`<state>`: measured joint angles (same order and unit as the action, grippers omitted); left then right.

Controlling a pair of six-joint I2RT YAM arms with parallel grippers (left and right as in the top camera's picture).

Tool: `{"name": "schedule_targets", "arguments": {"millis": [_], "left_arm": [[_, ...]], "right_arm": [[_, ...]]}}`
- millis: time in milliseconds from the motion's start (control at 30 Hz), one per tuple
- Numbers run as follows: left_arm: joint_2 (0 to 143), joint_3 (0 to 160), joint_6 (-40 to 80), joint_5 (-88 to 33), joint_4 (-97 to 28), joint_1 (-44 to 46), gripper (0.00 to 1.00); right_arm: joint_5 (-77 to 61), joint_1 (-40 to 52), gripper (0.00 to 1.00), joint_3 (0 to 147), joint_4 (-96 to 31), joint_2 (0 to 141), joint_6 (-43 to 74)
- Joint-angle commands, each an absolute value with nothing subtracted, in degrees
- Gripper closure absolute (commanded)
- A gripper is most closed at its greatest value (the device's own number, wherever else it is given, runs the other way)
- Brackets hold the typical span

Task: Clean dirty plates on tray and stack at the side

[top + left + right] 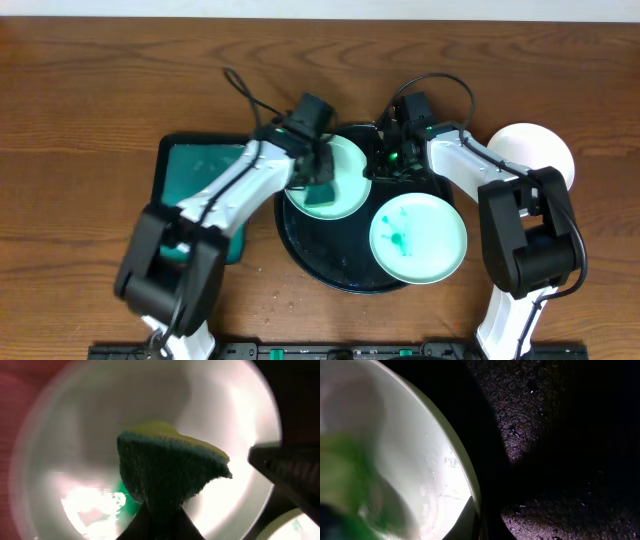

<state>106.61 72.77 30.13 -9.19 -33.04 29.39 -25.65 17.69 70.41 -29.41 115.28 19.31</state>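
Left arm stretched across black tray (pixel 330 258), left fingers (pixel 314 163) clamped on sponge (pixel 322 193) pressed into mint plate (pixel 347 163) on tray's far side, right fingers (pixel 386 160) at that plate's rim, grip not discernible, smeared mint plate (pixel 418 237) near-right on tray, white plate (pixel 537 150) on counter (pixel 100 80).

two plates (pixel 418 238) on tray (pixel 322 256)

No readable text

No word, label, brand, number or sign can be read in the overhead view or in either wrist view
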Motion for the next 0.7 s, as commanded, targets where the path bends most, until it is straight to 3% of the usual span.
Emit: {"name": "schedule_targets", "arguments": {"millis": [0,367,667], "left_arm": [[108.9,72.7,34.0,-9.7,-32.9,29.9,0.93],[109.0,73.0,33.1,-1.5,-33.4,29.8,0.93],[111.7,73.0,33.1,-1.3,-33.5,30.0,0.93]], "right_arm": [[-23.7,18.5,0.99,70.0,-30.9,117.4,17.8],[-4.7,20.6,0.99,70.3,-41.4,106.1,14.5],[-3.3,23.8,0.99,70.3,-44.4,105.0,14.1]]}}
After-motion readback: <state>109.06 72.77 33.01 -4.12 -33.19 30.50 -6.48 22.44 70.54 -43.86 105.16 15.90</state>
